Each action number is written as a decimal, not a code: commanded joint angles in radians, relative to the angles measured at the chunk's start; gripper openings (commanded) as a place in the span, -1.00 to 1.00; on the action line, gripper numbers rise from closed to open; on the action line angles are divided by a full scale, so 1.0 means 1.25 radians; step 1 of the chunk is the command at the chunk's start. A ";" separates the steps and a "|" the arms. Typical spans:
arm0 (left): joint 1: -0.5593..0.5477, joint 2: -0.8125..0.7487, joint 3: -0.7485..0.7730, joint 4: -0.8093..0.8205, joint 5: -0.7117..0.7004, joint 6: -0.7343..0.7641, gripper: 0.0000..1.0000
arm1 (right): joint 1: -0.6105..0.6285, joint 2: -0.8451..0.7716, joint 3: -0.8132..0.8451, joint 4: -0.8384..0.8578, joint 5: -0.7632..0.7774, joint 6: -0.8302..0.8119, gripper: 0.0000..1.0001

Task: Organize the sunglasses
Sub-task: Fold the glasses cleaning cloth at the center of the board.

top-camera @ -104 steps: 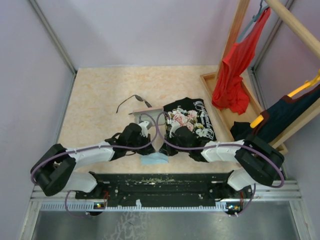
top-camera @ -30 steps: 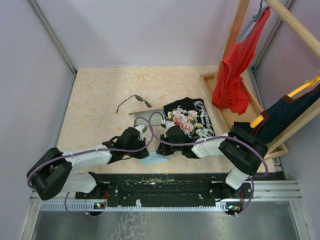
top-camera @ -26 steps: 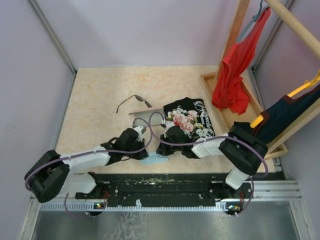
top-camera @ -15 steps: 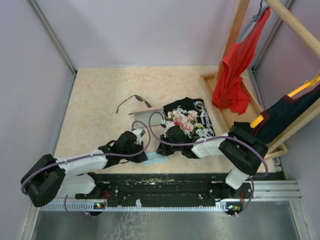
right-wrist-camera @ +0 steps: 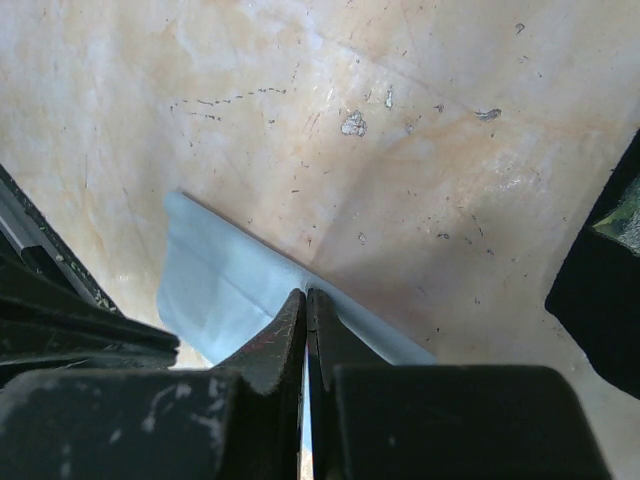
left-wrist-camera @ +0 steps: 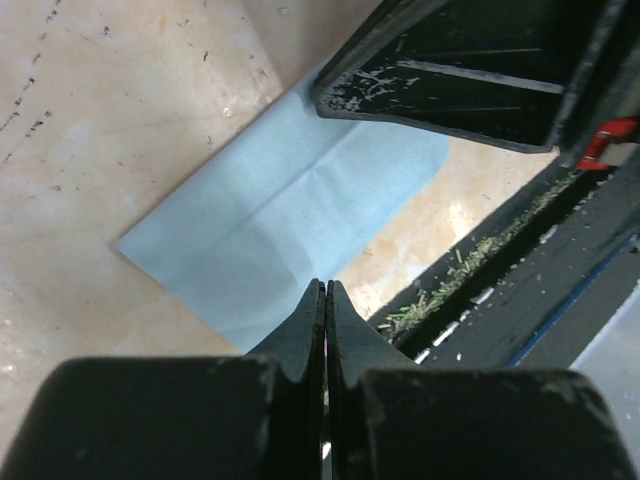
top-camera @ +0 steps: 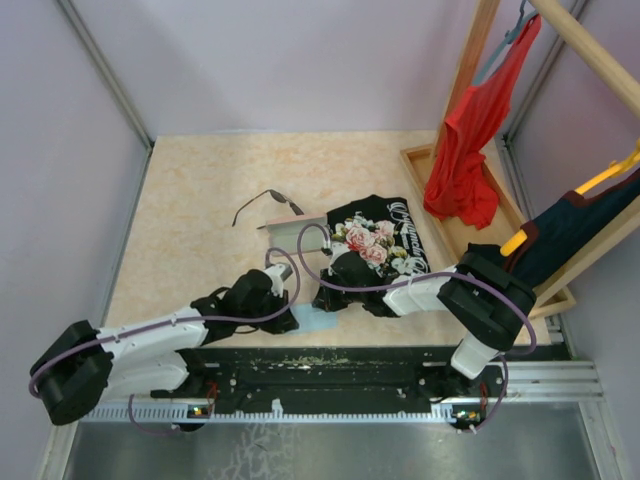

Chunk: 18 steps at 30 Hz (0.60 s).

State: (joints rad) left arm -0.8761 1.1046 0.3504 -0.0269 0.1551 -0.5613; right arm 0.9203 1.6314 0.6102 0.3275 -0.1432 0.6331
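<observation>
The sunglasses (top-camera: 268, 201) lie open on the table at the middle left, far from both grippers, with the pale pink case (top-camera: 284, 228) just in front of them. A light-blue cloth (top-camera: 320, 322) lies flat near the table's front edge. My right gripper (top-camera: 322, 302) is shut on its far edge, seen in the right wrist view (right-wrist-camera: 305, 292) with cloth (right-wrist-camera: 215, 285) at the tips. My left gripper (top-camera: 291, 319) is shut, its tips (left-wrist-camera: 325, 284) over the cloth's (left-wrist-camera: 280, 215) near edge; I see no cloth between the jaws.
A black flowered T-shirt (top-camera: 382, 243) lies right of the case. A wooden rack base (top-camera: 470, 225) with a red garment (top-camera: 465, 150) stands at the right. The black base rail (top-camera: 330, 365) runs along the near edge, close to the cloth.
My left arm has drawn back toward the near edge and swung its gripper to the cloth's near side. The cloth stayed about where it was. The right arm has held still for the last second.
</observation>
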 commanded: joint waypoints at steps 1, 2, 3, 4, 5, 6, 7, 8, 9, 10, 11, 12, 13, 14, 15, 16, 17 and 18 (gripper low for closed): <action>-0.006 -0.079 -0.004 -0.040 -0.021 -0.030 -1.00 | 0.003 0.008 0.018 -0.044 0.045 -0.017 -1.00; -0.006 -0.097 0.003 -0.055 -0.048 -0.038 -1.00 | 0.003 0.003 0.020 -0.042 0.038 -0.021 -1.00; -0.005 -0.113 0.009 -0.069 -0.080 -0.048 -1.00 | 0.003 -0.003 0.023 -0.039 0.028 -0.028 -1.00; -0.005 -0.127 0.013 -0.081 -0.113 -0.060 -1.00 | 0.003 -0.012 0.026 -0.035 0.016 -0.036 -1.00; -0.003 -0.139 0.014 -0.088 -0.148 -0.074 -1.00 | 0.003 -0.022 0.030 -0.033 0.005 -0.043 -1.00; 0.000 -0.149 0.015 -0.093 -0.178 -0.086 -1.00 | 0.003 -0.032 0.035 -0.032 -0.002 -0.051 -0.97; 0.008 -0.156 0.018 -0.097 -0.202 -0.093 -0.95 | 0.003 -0.045 0.040 -0.033 -0.007 -0.057 -0.90; 0.019 -0.160 0.024 -0.105 -0.217 -0.097 -0.92 | 0.002 -0.060 0.042 -0.034 -0.006 -0.060 -0.84; 0.031 -0.159 0.032 -0.122 -0.231 -0.101 -0.88 | 0.002 -0.075 0.044 -0.041 0.000 -0.061 -0.78; 0.041 -0.159 0.040 -0.138 -0.248 -0.105 -0.82 | 0.003 -0.091 0.045 -0.050 0.011 -0.062 -0.72; 0.051 -0.158 0.045 -0.148 -0.261 -0.105 -0.75 | 0.002 -0.106 0.045 -0.060 0.025 -0.062 -0.66; 0.058 -0.157 0.047 -0.152 -0.275 -0.106 -0.67 | 0.003 -0.119 0.045 -0.075 0.042 -0.061 -0.60; 0.064 -0.157 0.048 -0.151 -0.278 -0.105 -0.61 | 0.003 -0.131 0.045 -0.096 0.063 -0.059 -0.56; 0.069 -0.152 0.047 -0.148 -0.280 -0.102 -0.52 | 0.002 -0.142 0.046 -0.120 0.091 -0.054 -0.52; 0.073 -0.145 0.045 -0.142 -0.277 -0.099 -0.44 | 0.003 -0.150 0.047 -0.150 0.122 -0.045 -0.49; 0.075 -0.135 0.046 -0.136 -0.273 -0.093 -0.36 | 0.002 -0.155 0.047 -0.182 0.149 -0.032 -0.45; 0.076 -0.122 0.046 -0.128 -0.267 -0.087 -0.31 | 0.002 -0.158 0.049 -0.212 0.173 -0.024 -0.42; 0.078 -0.106 0.049 -0.122 -0.262 -0.081 -0.25 | 0.002 -0.159 0.052 -0.239 0.197 -0.018 -0.38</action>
State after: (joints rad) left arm -0.7883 0.9283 0.3824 -0.1810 -0.1505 -0.6765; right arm 0.9199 1.4712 0.6262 0.1631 -0.0429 0.5838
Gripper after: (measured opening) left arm 0.334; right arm 0.283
